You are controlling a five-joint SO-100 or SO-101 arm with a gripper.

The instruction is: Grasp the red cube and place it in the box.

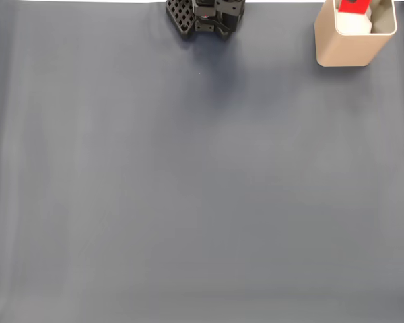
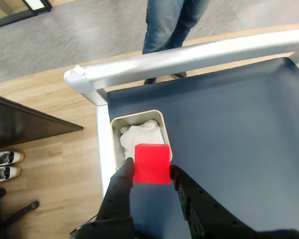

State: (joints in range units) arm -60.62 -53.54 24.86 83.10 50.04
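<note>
Black plastic fingers (image 2: pixel 120 186) of the tool (image 2: pixel 150 172) pinch the red cube (image 2: pixel 152 163) from both sides in the wrist view, holding it above the box (image 2: pixel 113 130). Its faces are bright and matte, one with a round dark hole. Below, the tan box has rounded corners, a pale rim and crumpled white material inside, standing on the smooth dark-blue tabletop (image 2: pixel 229 129) near its metal edge.
</note>
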